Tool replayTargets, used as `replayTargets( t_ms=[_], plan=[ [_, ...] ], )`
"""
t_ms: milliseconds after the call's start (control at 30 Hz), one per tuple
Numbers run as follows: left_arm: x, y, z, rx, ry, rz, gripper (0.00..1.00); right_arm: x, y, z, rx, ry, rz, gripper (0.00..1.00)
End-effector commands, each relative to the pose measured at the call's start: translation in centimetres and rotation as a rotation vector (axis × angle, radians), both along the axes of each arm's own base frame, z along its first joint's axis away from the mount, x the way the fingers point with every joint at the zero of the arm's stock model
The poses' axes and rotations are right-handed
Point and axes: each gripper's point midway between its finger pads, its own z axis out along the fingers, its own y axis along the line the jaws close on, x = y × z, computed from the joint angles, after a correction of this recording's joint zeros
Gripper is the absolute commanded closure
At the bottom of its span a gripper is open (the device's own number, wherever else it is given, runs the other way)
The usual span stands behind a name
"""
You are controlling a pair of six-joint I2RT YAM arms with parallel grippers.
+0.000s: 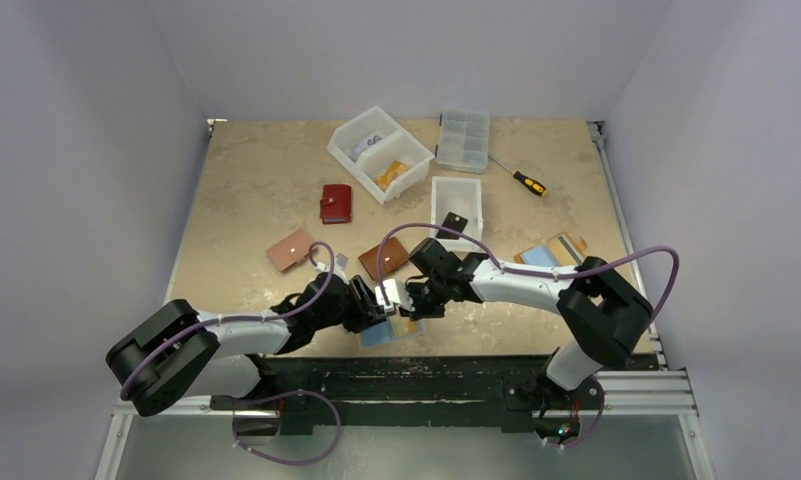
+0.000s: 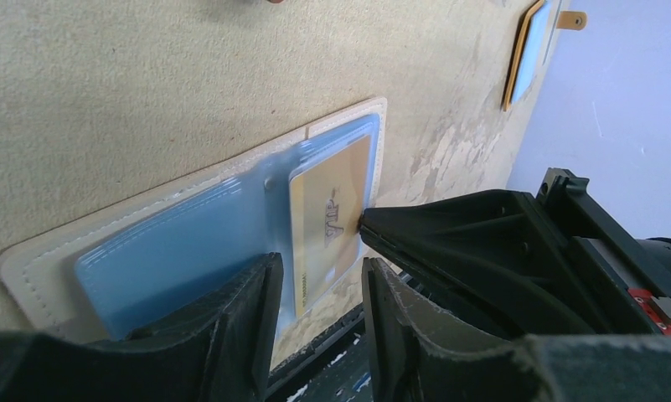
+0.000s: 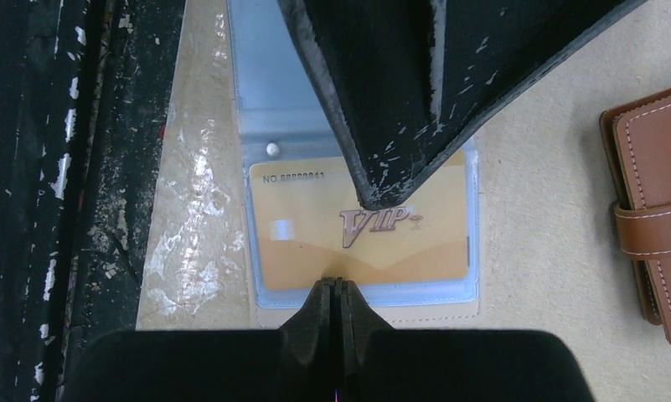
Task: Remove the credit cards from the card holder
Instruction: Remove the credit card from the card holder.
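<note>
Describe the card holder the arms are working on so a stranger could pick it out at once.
Start at the tan table's near edge, between the left gripper and the right gripper. The open card holder lies flat there, cream stitched cover down, blue clear sleeves up. Unlike the closed brown holder beside it, it shows a gold VIP card in its sleeve.

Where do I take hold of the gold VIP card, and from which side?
Probably its long edge facing the right gripper, coming in low from that side. The gold VIP card lies flat inside a clear sleeve, so only an edge slid clear can be pinched. That gripper sits shut at that edge now. Which side the sleeve opens, I cannot tell.
</note>
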Motion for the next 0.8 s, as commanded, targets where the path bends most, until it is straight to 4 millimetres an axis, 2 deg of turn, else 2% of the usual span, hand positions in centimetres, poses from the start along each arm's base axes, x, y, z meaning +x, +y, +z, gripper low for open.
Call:
replayTargets(
  t_ms=[0, 167, 433, 767],
  plan=[
    [0.5, -1.1, 1.4, -0.048, -0.036, -0.01, 0.57, 0.6, 0.8, 0.4, -0.011, -0.016, -0.008, 1.0],
    [0.6, -1.2, 1.3, -0.044, -0.039, -0.015, 0.59, 0.4, 0.9, 0.3, -0.017, -0.007, -0.006, 1.0],
    [0.2, -0.7, -0.4, -0.007, 0.004, -0.002, 0.59, -0.6, 1.4, 0.5, -0.009, 0.048, 0.01, 1.0],
    [0.3, -1.6, 0.6, -0.067, -0.034, -0.03, 0.67, -2.4, 2.5, 1.0, 0.014, 0.171, 0.042, 1.0]
  ],
)
